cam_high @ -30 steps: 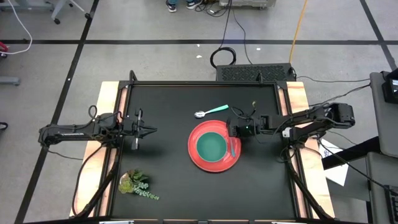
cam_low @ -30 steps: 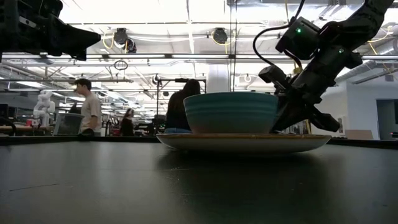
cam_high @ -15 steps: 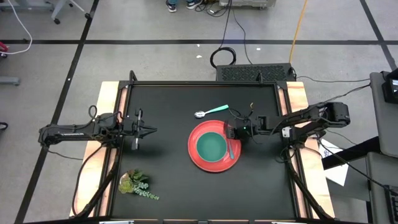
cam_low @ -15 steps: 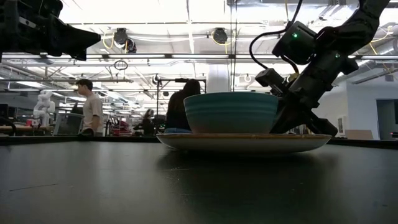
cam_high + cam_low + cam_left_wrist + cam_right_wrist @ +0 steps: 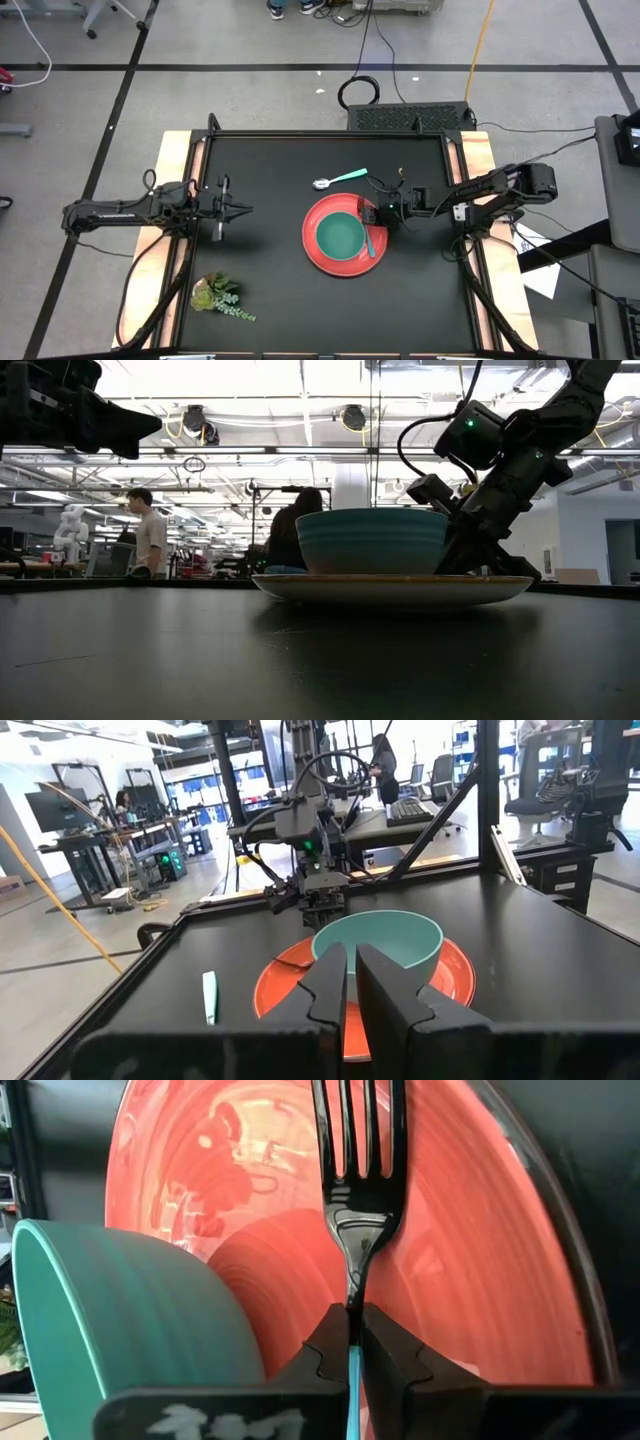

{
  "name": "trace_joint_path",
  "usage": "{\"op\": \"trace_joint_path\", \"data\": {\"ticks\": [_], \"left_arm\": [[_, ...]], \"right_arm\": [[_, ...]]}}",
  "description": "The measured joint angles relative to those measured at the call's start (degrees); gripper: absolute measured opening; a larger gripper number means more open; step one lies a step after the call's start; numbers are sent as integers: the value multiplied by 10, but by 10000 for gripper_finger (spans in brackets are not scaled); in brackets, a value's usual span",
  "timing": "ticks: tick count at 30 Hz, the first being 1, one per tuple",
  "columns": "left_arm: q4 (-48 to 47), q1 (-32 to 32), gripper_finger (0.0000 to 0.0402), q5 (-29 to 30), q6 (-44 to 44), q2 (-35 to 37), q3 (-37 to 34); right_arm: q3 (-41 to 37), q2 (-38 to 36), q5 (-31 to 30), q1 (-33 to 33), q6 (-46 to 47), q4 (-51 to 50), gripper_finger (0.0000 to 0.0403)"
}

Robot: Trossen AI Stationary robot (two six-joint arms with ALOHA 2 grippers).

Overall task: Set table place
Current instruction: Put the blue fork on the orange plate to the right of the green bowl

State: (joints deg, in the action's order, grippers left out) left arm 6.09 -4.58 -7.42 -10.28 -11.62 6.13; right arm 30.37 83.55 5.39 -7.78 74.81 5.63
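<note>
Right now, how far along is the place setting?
Done: bowl sits on the plate. In hand: the right gripper is shut on the fork, holding it over the plate's rim beside the bowl. Left: the spoon lies on the table apart from the plate; the left gripper waits clear.

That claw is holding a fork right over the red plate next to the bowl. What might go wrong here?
The right gripper pinches only the fork by its thin handle, so the fork could twist or slip. Its tines sit over the red plate close beside the teal bowl; a nudge might shift the bowl. If released here, the fork would likely end up on the plate rather than the table.
</note>
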Motion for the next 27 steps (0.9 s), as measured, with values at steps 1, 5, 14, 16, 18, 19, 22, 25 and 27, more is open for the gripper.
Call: {"op": "trace_joint_path", "data": {"ticks": [1,5,14,16,18,19,22,25,27], "left_arm": [[0,0,33,0,0,0,0],[0,0,33,0,0,0,0],[0,0,33,0,0,0,0],[0,0,33,0,0,0,0],[0,0,33,0,0,0,0],[0,0,33,0,0,0,0],[0,0,33,0,0,0,0],[0,0,33,0,0,0,0],[0,0,33,0,0,0,0]], "right_arm": [[0,0,0,0,0,-2,0],[0,0,0,-1,1,-9,0],[0,0,-1,-1,-2,-11,3],[0,0,0,-1,-4,-12,6],[-1,1,4,-1,-6,-13,8],[-1,1,5,-1,-7,-13,9],[-1,1,5,-1,-7,-12,10],[-1,1,5,-1,-7,-10,11],[-1,1,5,-1,-7,-10,11]]}}
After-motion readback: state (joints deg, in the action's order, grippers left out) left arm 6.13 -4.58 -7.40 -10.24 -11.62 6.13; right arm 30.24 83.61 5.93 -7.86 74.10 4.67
